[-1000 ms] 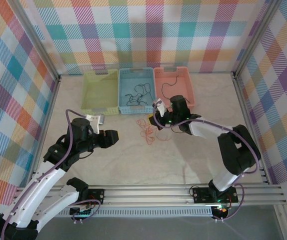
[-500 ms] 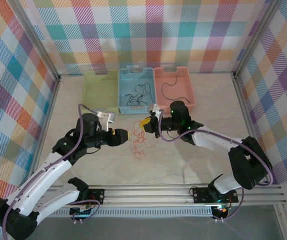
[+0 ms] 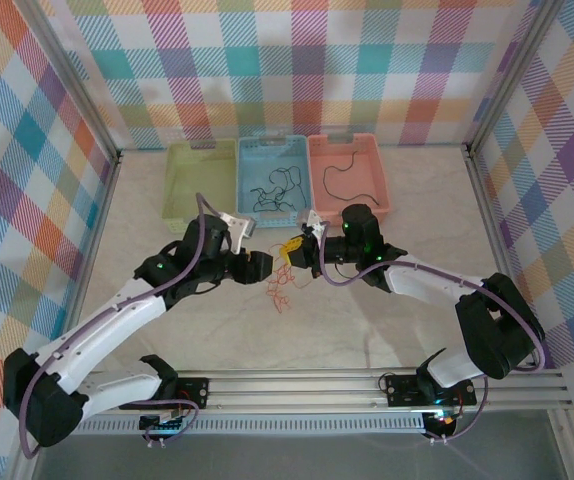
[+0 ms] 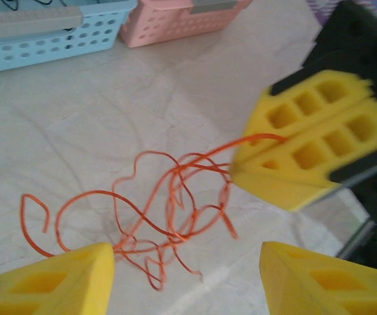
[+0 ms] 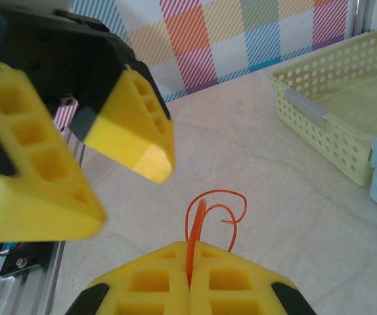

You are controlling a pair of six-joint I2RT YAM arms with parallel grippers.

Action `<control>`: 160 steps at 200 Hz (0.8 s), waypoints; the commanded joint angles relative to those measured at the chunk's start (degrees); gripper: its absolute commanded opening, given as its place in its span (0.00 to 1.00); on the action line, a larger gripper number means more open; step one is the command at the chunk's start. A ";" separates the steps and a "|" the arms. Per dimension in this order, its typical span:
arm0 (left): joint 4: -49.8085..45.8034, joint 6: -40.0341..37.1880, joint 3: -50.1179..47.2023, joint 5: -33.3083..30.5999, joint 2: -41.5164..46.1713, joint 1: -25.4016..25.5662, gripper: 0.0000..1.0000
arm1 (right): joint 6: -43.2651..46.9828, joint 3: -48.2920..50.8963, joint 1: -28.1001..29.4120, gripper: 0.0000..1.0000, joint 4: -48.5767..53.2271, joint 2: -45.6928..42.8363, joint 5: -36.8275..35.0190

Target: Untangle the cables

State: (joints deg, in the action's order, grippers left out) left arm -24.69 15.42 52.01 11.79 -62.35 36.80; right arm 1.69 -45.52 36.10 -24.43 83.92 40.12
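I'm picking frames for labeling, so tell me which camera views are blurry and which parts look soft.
Top external: sharp and evenly lit, with the orange-red cable easy to trace. Left wrist: the right gripper is smeared at its edges, while the cable is fairly clear. Right wrist: the left gripper is blurred, and the yellow-green basket behind it is sharper.

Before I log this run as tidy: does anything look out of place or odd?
Only the orange cable: it hangs in a loose tangle above the table in front of the baskets, a strand pinched in the shut right gripper, the open left gripper beside it. Nothing looks spilled or damaged.
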 commanded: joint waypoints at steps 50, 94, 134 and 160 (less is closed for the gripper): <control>10.76 -3.97 -2.88 -1.28 -3.24 0.82 0.59 | -0.55 0.68 0.11 0.00 -1.79 -1.12 2.70; 16.21 -3.49 -6.15 -2.17 -3.81 0.91 0.58 | -1.14 0.80 0.11 0.00 -2.07 -1.47 3.20; 19.65 -2.40 -7.44 -2.28 -4.79 0.91 0.56 | -1.59 0.92 0.11 0.00 -2.38 -1.74 3.83; 22.13 -1.12 -8.69 -3.55 -5.34 0.91 0.55 | -1.52 1.02 0.11 0.00 -2.36 -1.86 4.09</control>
State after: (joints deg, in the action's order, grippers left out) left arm -7.57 12.71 44.80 9.76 -66.92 37.08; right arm 0.58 -45.28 35.92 -24.62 83.85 41.39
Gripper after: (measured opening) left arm 0.554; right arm 0.064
